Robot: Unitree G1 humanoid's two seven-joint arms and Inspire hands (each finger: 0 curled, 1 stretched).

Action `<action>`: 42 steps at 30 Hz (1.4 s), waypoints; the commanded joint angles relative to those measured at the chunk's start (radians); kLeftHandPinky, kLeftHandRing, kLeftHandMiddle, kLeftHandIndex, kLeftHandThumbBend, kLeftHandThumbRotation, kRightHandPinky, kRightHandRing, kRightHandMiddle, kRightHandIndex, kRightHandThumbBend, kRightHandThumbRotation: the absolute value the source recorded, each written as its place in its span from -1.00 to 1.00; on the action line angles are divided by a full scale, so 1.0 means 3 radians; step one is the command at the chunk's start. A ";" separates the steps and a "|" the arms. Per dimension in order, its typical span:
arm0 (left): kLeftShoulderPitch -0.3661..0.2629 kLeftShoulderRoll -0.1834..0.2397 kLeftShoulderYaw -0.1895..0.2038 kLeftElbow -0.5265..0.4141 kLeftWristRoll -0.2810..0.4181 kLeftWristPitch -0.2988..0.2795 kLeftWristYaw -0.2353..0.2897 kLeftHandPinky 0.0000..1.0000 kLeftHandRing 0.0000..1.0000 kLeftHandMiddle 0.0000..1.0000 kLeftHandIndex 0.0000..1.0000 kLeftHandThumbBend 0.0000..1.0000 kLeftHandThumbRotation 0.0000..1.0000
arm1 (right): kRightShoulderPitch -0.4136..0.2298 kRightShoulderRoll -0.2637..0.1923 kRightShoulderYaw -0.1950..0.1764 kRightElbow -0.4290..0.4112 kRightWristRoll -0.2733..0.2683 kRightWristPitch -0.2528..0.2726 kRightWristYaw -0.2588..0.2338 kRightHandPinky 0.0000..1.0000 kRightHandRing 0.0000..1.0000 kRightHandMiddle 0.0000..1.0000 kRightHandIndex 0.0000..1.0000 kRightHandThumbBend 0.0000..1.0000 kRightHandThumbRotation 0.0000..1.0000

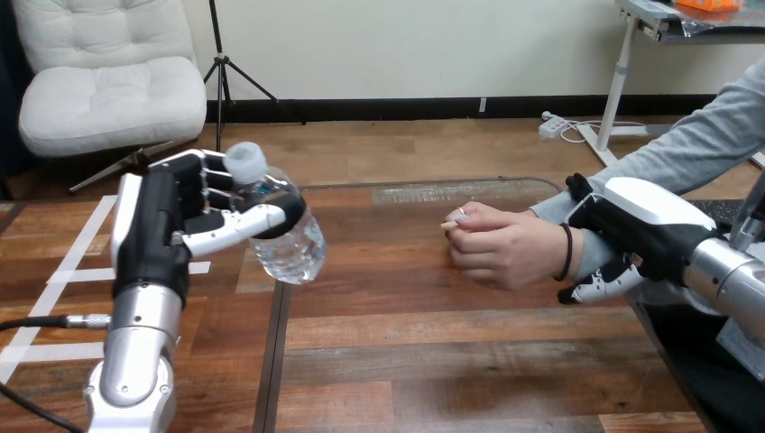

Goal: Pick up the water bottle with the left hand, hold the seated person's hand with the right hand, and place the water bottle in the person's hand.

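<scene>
Near the worktop's left edge, the left arm's silver forearm rises from the near edge to the left hand. This hand is clenched around the water bottle, with the fingers and thumb wrapped round its upper part just below the white cap. The clear bottle is lifted off the wood and tilted, with the cap pointing up and toward the far-left corner and the base hanging lower toward the middle of the worktop.

White tape strips lie flat on the wood by the left edge, beneath and beside that arm. A dark seam runs from the near edge toward the far edge, passing under the bottle.

The right hand reaches in from the right edge. It is closed on the person's wrist, with its white shell over the top and its fingers curling beneath. Just beyond it, toward the middle, the person's hand is loosely curled with the knuckles up, low over the wood.

The bottle and the person's hand are well apart, with bare wood between them and nothing in the way.
</scene>
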 commanded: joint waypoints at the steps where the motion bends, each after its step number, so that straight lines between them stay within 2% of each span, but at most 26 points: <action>1: -0.0151 -0.0001 -0.0043 -0.0206 0.0013 -0.0123 -0.0012 -0.37 -0.24 -0.17 -0.18 0.62 -1.00 | -0.0105 -0.0055 -0.0162 -0.0281 0.0133 -0.0002 0.0018 -0.65 -0.57 -0.45 -0.44 0.26 -1.00; 18: -0.0170 -0.0063 -0.0173 -0.0223 0.0039 -0.0107 -0.0026 -0.37 -0.25 -0.18 -0.19 0.66 -1.00 | -0.0084 -0.0028 -0.0172 -0.0459 0.0103 0.0121 0.0095 -0.58 -0.50 -0.39 -0.37 0.27 -1.00; 42: -0.0228 -0.0143 -0.0260 -0.0239 0.0068 -0.0009 -0.0032 -0.35 -0.24 -0.17 -0.19 0.69 -1.00 | -0.0126 0.0059 -0.0136 -0.0470 0.0087 0.0097 0.0099 -0.65 -0.57 -0.46 -0.42 0.29 -1.00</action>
